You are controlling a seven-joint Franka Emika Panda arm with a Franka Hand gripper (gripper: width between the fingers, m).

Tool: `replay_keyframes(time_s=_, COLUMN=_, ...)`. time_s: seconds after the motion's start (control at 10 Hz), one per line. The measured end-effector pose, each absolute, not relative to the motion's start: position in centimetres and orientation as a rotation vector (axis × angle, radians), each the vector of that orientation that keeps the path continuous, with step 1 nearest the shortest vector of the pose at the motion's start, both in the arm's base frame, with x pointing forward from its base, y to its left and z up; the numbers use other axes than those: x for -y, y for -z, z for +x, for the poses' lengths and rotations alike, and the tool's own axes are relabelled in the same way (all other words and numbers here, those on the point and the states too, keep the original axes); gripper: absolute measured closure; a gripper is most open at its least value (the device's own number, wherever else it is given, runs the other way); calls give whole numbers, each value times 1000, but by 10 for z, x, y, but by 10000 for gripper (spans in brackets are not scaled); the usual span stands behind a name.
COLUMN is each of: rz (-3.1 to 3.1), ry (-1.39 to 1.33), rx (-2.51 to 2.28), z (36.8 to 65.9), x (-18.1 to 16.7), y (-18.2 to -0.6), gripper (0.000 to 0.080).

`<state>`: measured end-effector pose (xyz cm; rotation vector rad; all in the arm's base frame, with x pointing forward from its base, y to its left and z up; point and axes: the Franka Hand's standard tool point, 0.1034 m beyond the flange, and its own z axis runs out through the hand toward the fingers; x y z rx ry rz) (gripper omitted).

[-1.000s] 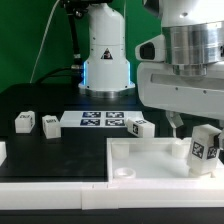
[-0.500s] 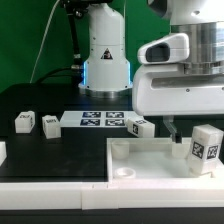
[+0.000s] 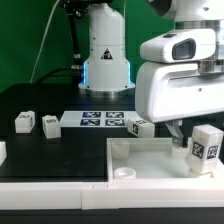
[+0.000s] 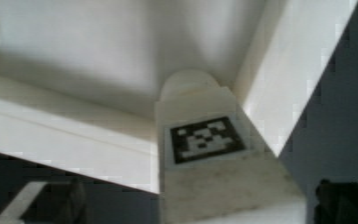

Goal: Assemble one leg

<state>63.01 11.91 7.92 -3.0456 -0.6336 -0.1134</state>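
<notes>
One leg [image 3: 205,148], a small white post with a black-and-white tag, stands upright at the front right corner of the white panel [image 3: 150,160]. My gripper [image 3: 190,132] hangs just above and around its top. In the wrist view the leg [image 4: 208,140] lies between my two dark fingers [image 4: 30,205], with a gap on each side, so the gripper [image 4: 194,208] is open and not clamping it. Three more legs lie loose on the black table, two at the exterior view's left [image 3: 24,122] [image 3: 50,125] and one near the middle [image 3: 140,127].
The marker board [image 3: 100,120] lies flat behind the loose legs. The robot base [image 3: 105,60] stands at the back. A round peg [image 3: 124,172] sits at the panel's front left corner. A white block edge [image 3: 2,150] shows at the far left.
The gripper body has turned over the last second. The leg stays standing on the panel's corner.
</notes>
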Motion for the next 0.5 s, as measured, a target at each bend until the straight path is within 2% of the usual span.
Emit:
replay_keyframes(time_s=0.1, rz=-3045, ry=115, rx=636, z=630, x=-119, y=-79, gripper=150)
replay_keyframes(time_s=0.2, rz=-3045, ry=115, rx=635, z=630, x=-119, y=-79, gripper=284)
replay_keyframes(time_s=0.3, rz=-3045, ry=114, rx=635, z=630, x=-119, y=-79, gripper=284)
replay_keyframes(time_s=0.4, rz=-3045, ry=114, rx=635, z=630, x=-119, y=-79, gripper=423)
replay_keyframes(time_s=0.5, rz=-3047, ry=114, rx=623, z=630, x=-119, y=-79, gripper=509)
